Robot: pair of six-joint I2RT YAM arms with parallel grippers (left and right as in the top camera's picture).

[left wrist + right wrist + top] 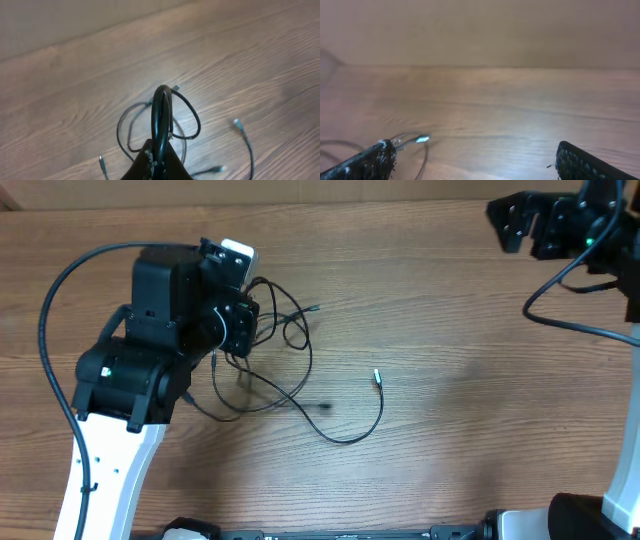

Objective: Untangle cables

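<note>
Your left gripper [158, 152] pinches a loop of thin black cables [162, 89] above the grained wood table [450, 430]. Your right gripper [475, 157] gapes wide.

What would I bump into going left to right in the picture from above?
The left hand, shut on the cables → a loose silvery plug tip → the right hand, open, up in the far corner.

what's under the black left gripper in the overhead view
Thin black cables in loose loops spread over the brown wooden table from beneath the left gripper. Its body covers the tangle's middle overhead; the wrist view shows it pinching one loop.
</note>
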